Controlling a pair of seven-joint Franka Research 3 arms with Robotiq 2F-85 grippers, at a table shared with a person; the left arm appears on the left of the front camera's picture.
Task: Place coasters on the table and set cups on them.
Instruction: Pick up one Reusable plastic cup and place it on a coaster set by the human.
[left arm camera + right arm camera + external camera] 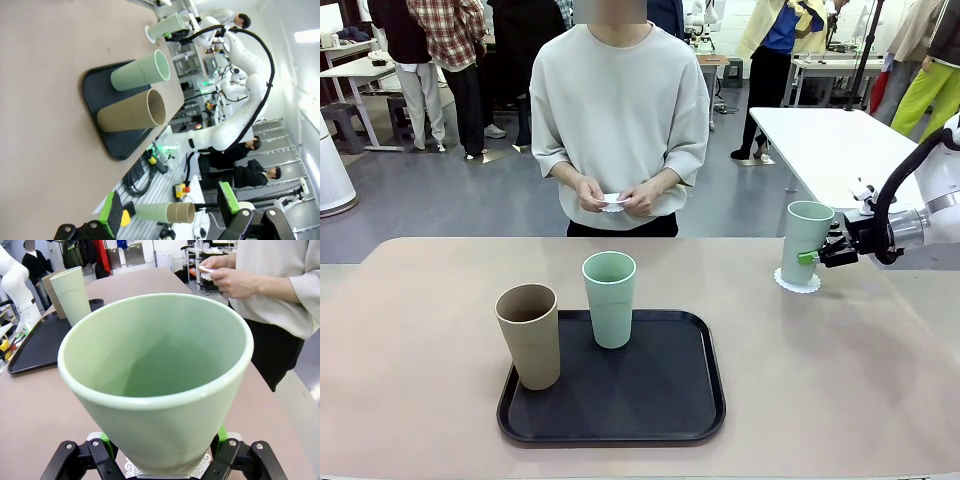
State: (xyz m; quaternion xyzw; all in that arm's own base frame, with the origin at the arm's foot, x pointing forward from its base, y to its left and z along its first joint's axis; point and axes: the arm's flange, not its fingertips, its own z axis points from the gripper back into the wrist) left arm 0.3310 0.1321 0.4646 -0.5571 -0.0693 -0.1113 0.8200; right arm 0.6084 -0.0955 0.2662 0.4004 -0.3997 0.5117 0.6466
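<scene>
Pincer [813, 256] clamps cup [806, 230] on coaster [797, 283].

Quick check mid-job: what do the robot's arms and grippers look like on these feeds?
The right arm is glossy white with rounded joints, and a black cable loops along it. The right gripper and left gripper are both black and two-fingered, with bright green pads on the fingers and silver screw heads on the linkages.
</scene>
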